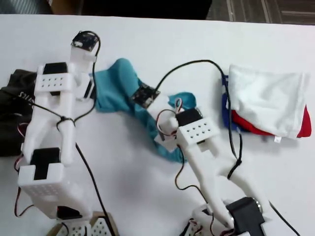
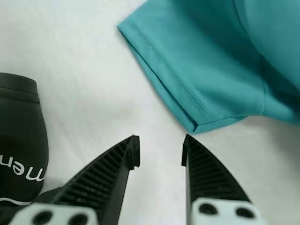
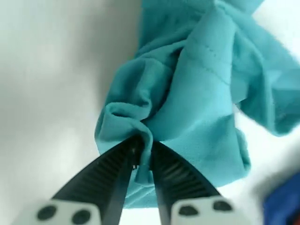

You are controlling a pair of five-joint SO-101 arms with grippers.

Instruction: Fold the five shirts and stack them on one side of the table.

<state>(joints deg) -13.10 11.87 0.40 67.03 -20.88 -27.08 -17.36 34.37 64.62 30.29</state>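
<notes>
Black shirt (image 1: 15, 105): lies crumpled at the left edge of the surface (image 1: 147, 44). The left wrist view adds a stitched hem and white print on it.
Left gripper (image 2: 160, 152): jaws parted by a moderate gap, holding nothing. It hangs over bare surface between the black shirt and the teal shirt, with the tips just short of the teal hem. Contact with the surface cannot be told.
Teal shirt (image 1: 120, 81): in the middle of the surface, bunched into a long strip. In the high view its long axis runs diagonally from the far left, beside the left arm, to the near centre under the right arm.
Sleeve (image 2: 197, 93): the left wrist view shows it flat on the surface. Its double-stitched hem is a straight edge, with one corner pointing toward the left gripper.
Right gripper (image 3: 143, 154): jaws closed on a raised fold of the teal shirt, with cloth pinched between the tips. The right wrist view shows the fabric gathered and wrinkled around the pinch; in the high view the arm covers this spot.
White shirt (image 1: 266, 101): folded, on top of the stack at the right side of the surface.
Red shirt (image 1: 306, 125): under the white shirt, its edge showing along the near and right sides.
Blue shirt (image 1: 225, 114): in the same stack, its edge showing at the left side. The order of red and blue cannot be told.
</notes>
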